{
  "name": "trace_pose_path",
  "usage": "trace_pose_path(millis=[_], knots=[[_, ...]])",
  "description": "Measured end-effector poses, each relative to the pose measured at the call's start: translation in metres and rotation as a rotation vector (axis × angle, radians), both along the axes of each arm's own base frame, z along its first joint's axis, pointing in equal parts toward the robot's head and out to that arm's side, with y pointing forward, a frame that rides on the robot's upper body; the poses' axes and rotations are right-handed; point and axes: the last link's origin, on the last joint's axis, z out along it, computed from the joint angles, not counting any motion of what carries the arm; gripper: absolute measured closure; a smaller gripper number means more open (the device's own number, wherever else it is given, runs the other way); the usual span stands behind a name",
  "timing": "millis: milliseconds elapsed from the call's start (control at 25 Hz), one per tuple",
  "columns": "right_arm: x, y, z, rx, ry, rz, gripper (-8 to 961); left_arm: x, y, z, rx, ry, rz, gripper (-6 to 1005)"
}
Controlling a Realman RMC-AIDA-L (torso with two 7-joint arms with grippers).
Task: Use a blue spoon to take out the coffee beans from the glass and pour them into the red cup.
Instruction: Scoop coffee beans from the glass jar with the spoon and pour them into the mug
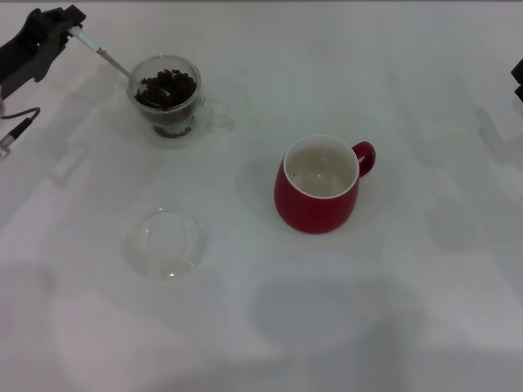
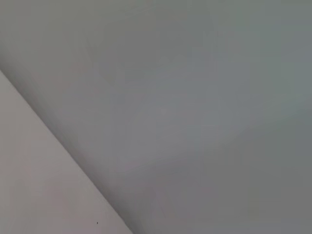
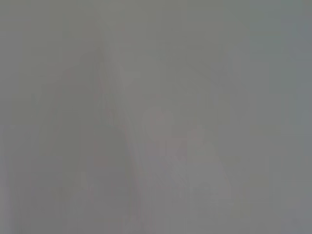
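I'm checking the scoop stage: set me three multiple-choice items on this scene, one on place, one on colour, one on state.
1. Where is the blue spoon's bowl?
A. In the glass
B. In the red cup
C. On the table

2. What colour is the inside of the red cup?
A. Black
B. White
C. Blue

3. What is the left pincer doing?
A. Hanging open, holding nothing
B. Gripping the cup's handle
C. Shut on the spoon's handle

Answers:
1 A, the spoon slants down into the coffee beans in the glass.
2 B, the head view shows a pale interior.
3 C, the handle's end sits in it.
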Motion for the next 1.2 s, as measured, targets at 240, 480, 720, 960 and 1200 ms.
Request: trace_pose_path(millis=[240,480,720,960,1200], knots=[[-0.001,0.001,0.000,0.001,0.002,0.005,246,-0.001,-0.002,0.001,0.009,-0.015,0.000,867],[-0.001,0.000,0.000,-0.002,0.001,0.007,247,0.005,-0.003,0.002,0.008,-0.031,-0.040,868],[-0.001,0.000,-0.001,-0.004,0.000,0.008,247,0.027,-0.007,-0.003,-0.027,-0.089,-0.153,868],[-0.001,0.000,-0.001,-0.007,-0.001,0.008,247,0.056,-0.014,-0.019,-0.119,-0.157,-0.270,868],[-0.001,-0.001,-0.002,-0.014,-0.002,0.010,247,0.082,-0.014,-0.037,-0.260,-0.089,-0.389,867]])
